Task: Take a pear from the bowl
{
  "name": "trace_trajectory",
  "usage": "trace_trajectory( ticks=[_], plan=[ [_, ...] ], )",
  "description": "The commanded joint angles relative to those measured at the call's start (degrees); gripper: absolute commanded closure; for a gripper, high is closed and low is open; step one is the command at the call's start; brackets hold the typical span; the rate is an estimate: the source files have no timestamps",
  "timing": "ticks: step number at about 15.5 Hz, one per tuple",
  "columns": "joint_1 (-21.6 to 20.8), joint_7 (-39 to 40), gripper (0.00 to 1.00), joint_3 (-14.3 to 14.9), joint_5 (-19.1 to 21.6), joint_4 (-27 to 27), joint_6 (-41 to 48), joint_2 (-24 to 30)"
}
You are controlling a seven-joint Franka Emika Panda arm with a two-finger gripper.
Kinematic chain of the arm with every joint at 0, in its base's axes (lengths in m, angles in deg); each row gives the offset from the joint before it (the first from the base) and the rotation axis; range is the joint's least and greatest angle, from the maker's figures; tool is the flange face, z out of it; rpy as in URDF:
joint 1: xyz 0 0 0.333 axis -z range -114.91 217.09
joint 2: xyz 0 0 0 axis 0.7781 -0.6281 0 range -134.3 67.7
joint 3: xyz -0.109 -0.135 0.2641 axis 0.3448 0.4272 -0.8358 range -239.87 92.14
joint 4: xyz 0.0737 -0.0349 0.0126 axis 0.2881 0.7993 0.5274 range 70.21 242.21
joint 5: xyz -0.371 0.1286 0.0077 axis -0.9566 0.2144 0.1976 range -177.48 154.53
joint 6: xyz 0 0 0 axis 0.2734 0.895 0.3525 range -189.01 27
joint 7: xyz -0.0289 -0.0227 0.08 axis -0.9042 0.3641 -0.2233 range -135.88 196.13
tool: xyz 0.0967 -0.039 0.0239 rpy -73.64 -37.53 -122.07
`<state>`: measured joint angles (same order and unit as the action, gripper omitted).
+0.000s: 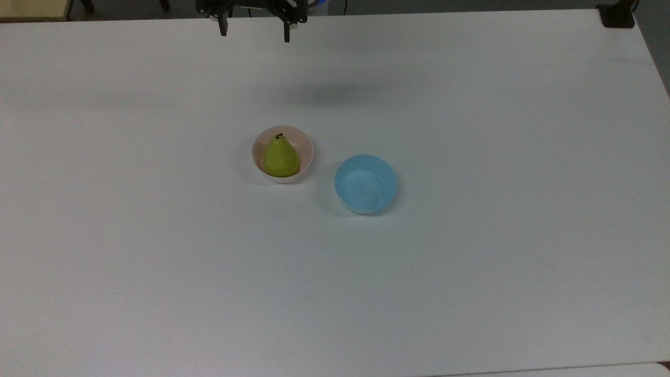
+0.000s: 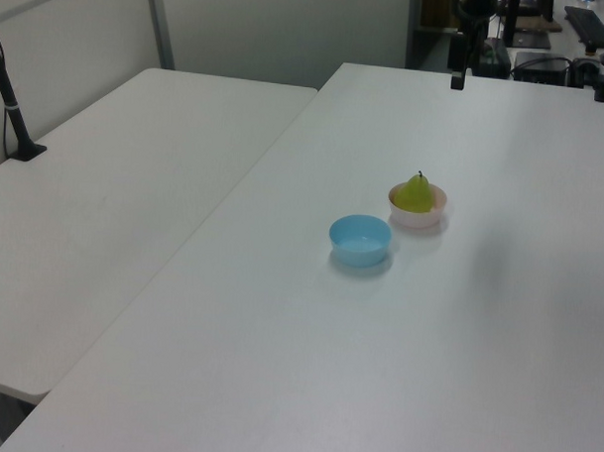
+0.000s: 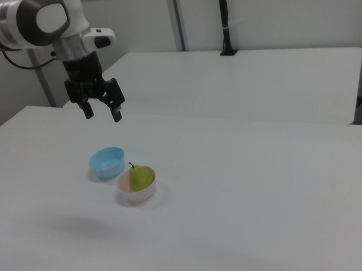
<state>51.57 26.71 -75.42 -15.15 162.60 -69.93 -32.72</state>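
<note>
**Yellow-green pear sits in pink bowl, gripper high and apart**

Yellow-green pear (image 1: 281, 157) sits in the pale pink bowl (image 1: 305, 142), stem up, leaning a bit toward the top view's upper edge. Wide base down in the bowl, narrow top rising above the rim. Same in the left view: pear (image 2: 415, 193) inside the bowl (image 2: 417, 215), stem visible. Right view too: pear (image 3: 141, 177) in the bowl (image 3: 132, 194).

Light blue bowl (image 1: 366, 184) stands just beside the pink one, on the top view's right and a little lower, not touching. Nothing inside it. In the left view the blue bowl (image 2: 360, 239) is on the left view's left of the pink bowl and nearer the camera; in the right view it (image 3: 106, 162) is on the right view's left and slightly farther back.

Both bowls rest on the white table (image 1: 471, 262). A second white table (image 2: 114, 200) adjoins it on the left view's left.

Gripper (image 3: 102, 112) hangs in the air well above the table, fingers spread wide, holding nothing, pointing down. It is well apart from both bowls, up and to the right view's left of them. Top view shows the gripper (image 1: 255, 34) at the upper edge, two dark fingers apart, over the far end of the table. A faint shadow lies on the table between it and the bowls.
</note>
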Motion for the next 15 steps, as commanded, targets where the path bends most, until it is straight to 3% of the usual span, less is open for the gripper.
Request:
trace_trajectory(
  ticks=[1,3,7,15],
  plan=[
    [-0.1,0.2,0.0,0.1,0.8,-0.1,1.1,0.1],
    [0.0,1.4,0.0,0.1,0.8,-0.1,0.7,-0.1],
    [1.1,11.9,0.0,0.1,1.0,0.4,-0.3,-2.3],
    [0.4,12.4,0.0,0.0,0.9,2.2,-7.5,-8.7]
  ],
)
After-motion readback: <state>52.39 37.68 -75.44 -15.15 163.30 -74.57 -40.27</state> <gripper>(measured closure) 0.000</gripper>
